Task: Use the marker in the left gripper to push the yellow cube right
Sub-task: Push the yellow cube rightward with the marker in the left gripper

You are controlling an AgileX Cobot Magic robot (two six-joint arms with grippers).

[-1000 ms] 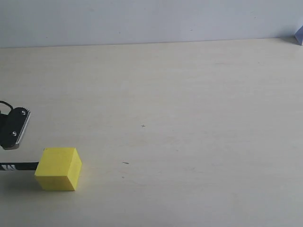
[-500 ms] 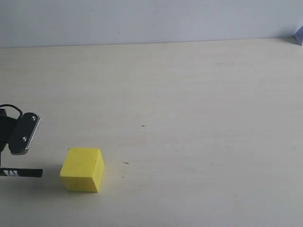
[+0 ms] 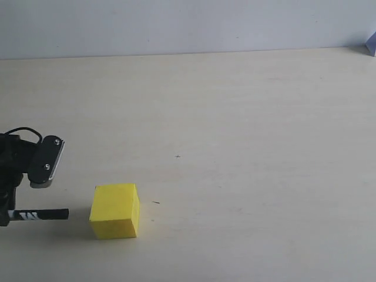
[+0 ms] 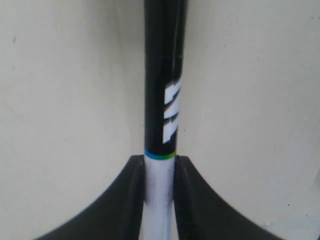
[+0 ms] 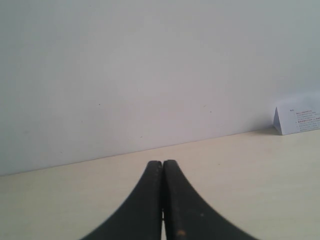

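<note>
The yellow cube [image 3: 115, 210] rests on the pale table [image 3: 235, 117] near its front left. Left of it lies the marker [image 3: 41, 215], level with the table, black cap end pointing at the cube with a small gap between them. My left gripper [image 3: 5, 216] is at the view's left edge, its silver-edged plate [image 3: 47, 161] above the marker. In the left wrist view the left gripper [image 4: 160, 162] is shut on the marker's [image 4: 162, 75] white barrel, just behind the cap; the cube is out of that view. My right gripper [image 5: 162, 163] is shut on nothing, out of the exterior view.
A small white folded card [image 5: 297, 120] stands by the wall at the table's far right corner, with its edge [image 3: 372, 44] just showing in the exterior view. A grey wall [image 3: 176, 23] backs the table. Two tiny dark marks [image 3: 155, 202] dot the surface right of the cube.
The cube has slid right across the table. My left gripper and the marker followed it rightwards; the cap, against the cube a second ago, now trails it by a small gap.
</note>
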